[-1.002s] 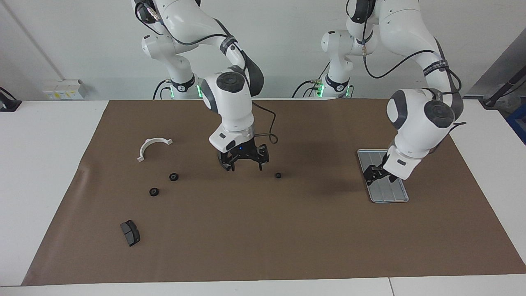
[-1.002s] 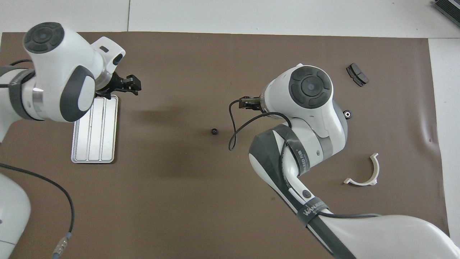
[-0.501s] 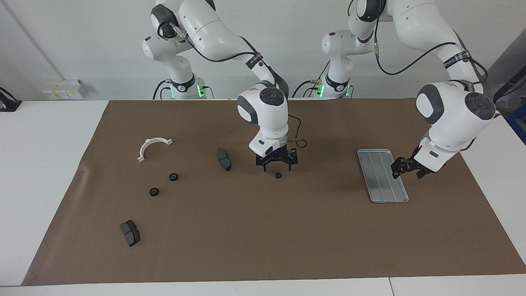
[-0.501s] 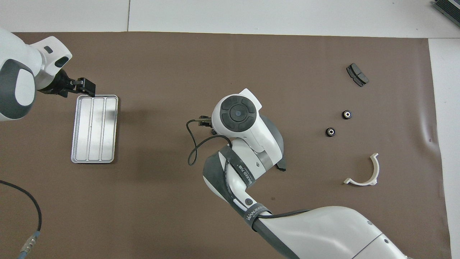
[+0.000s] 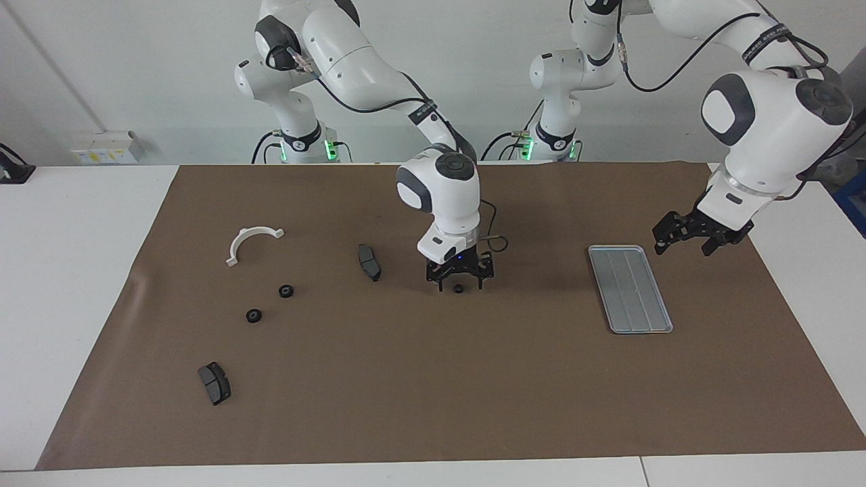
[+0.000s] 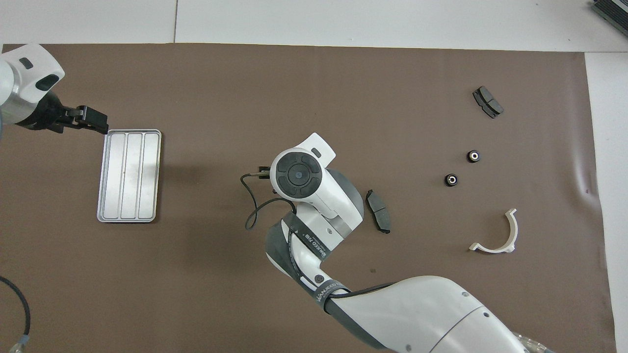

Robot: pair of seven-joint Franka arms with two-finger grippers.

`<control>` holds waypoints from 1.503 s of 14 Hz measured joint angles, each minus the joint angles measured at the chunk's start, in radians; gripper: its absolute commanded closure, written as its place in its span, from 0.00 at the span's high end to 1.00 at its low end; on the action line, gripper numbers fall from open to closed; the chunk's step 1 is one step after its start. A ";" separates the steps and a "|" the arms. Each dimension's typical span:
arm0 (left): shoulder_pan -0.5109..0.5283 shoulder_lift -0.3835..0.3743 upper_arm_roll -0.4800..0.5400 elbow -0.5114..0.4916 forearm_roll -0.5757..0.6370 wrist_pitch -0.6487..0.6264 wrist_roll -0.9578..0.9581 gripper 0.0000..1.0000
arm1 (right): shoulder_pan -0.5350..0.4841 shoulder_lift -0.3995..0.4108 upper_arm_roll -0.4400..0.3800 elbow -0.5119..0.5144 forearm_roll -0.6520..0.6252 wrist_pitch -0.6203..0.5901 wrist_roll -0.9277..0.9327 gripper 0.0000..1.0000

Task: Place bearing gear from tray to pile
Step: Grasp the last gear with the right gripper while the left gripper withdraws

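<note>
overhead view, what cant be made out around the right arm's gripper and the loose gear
- Overhead view: right gripper and the loose bearing gear are hidden under the arm's own wrist.
- Facing view: right gripper stands open astride the gear; whether the fingertips touch it is too small to tell.
- Tray: no gear visible on it.

You see a white table [image 5: 81, 284], a brown mat [image 5: 433, 385] on it, the tray [image 5: 630, 289], three black bearing gears [image 5: 286, 291], two dark pads [image 5: 214, 383], a white half-ring bracket [image 5: 252, 242] on the mat.
</note>
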 measured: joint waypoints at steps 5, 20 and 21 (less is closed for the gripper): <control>-0.042 -0.095 -0.008 -0.003 0.000 -0.064 -0.002 1.00 | 0.003 0.009 0.001 -0.026 -0.001 0.000 0.000 0.69; -0.050 -0.141 0.013 -0.144 0.000 0.022 -0.004 1.00 | 0.016 0.002 0.002 -0.029 -0.004 -0.058 0.000 0.60; -0.045 -0.141 0.015 -0.144 0.000 0.022 -0.001 1.00 | 0.017 0.002 0.002 -0.029 -0.004 -0.058 0.000 0.60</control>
